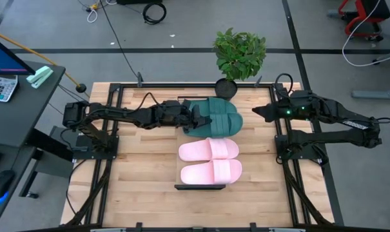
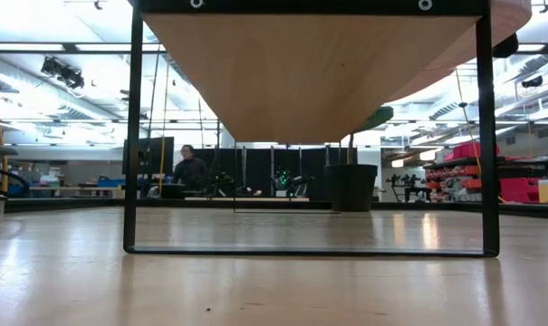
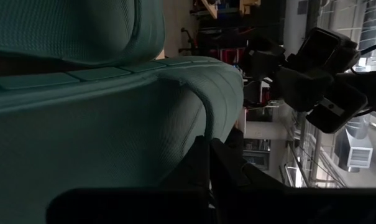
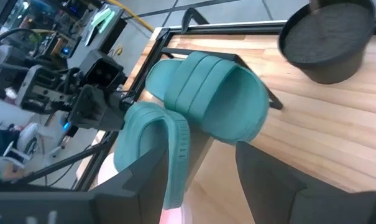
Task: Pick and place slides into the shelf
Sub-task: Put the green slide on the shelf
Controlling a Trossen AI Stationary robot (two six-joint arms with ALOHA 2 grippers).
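The shelf (image 1: 200,187) lies across the table's middle, and the low view shows its board from below (image 2: 319,72). Two pink slides (image 1: 211,160) lie flat on its near half. One teal slide (image 4: 206,93) lies flat at the far end. The second teal slide (image 4: 156,143) stands tipped on its side next to it, with my left gripper (image 1: 193,120) shut on it. My right gripper (image 1: 259,113) waits open above the table's right side, its fingers (image 4: 262,168) apart with nothing between them. My left gripper pinches the tipped teal slide's strap between its two fingers. It comes almost level from the table's left. The slide stands tilted on its long edge beside the flat teal slide. My right gripper's fingers hide its lower side.
A potted plant (image 1: 238,55) in a black pot (image 4: 327,40) stands at the far edge, behind the shelf. Dark metal frames (image 1: 98,148) run along the table's left and right sides. A desk with a calculator (image 1: 1,87) is off to the left. A person (image 2: 190,165) sits far behind.
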